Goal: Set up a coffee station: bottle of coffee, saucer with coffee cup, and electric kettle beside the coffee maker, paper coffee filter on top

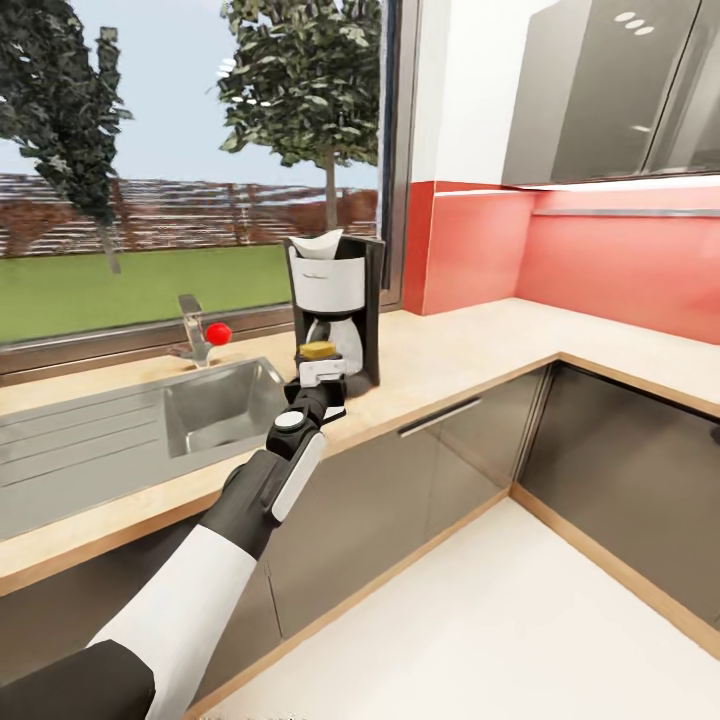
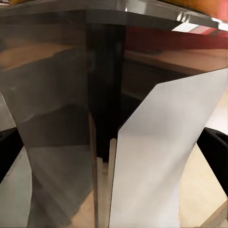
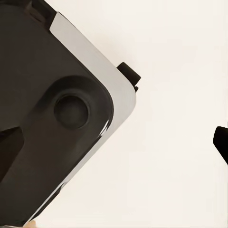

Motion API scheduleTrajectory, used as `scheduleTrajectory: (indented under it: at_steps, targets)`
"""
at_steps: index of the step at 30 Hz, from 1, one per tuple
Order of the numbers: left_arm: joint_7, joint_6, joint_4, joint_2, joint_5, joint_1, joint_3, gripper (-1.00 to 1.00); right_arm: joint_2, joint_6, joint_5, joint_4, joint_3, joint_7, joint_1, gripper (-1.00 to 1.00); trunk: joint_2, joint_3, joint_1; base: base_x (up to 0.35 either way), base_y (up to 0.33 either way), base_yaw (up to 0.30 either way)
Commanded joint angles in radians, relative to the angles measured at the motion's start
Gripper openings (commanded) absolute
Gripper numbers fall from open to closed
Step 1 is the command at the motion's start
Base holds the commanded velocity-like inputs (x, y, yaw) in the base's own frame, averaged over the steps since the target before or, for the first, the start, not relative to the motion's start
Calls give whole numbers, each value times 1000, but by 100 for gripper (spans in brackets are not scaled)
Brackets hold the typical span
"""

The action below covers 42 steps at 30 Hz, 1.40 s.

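The black and white coffee maker [image 1: 335,310] stands on the wooden countertop [image 1: 470,350] by the window, with a white paper coffee filter [image 1: 318,244] in its top. My left gripper [image 1: 322,376] reaches up against its front and is shut on the bottle of coffee [image 2: 114,123], a clear glass jar whose yellow-brown lid [image 1: 319,350] shows just above the gripper. In the left wrist view the jar spans the gap between both black fingers [image 2: 216,147]. My right gripper [image 3: 118,152] hangs open over pale floor, beside a dark part of my own body.
A steel sink [image 1: 215,405] with a tap [image 1: 193,335] and a red ball [image 1: 218,333] lies left of the coffee maker. The counter turns a corner at the right under a red backsplash [image 1: 600,260]. Grey cabinets [image 1: 420,480] run below.
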Motion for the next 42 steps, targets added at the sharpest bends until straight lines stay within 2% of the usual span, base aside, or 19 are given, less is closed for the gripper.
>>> scheduleTrajectory:
  at_steps: [1,42]
  targets:
    - [8,3,-1,0,8,-1,-2,-100,0,-7,-1,3,5,0,-1,100,-1,-1,0,2,-6,244]
    - [8,3,1,0,7,-1,-2,-100,0,-9,1,4,7,2,-1,100,-1,-1,0,39,-27,11]
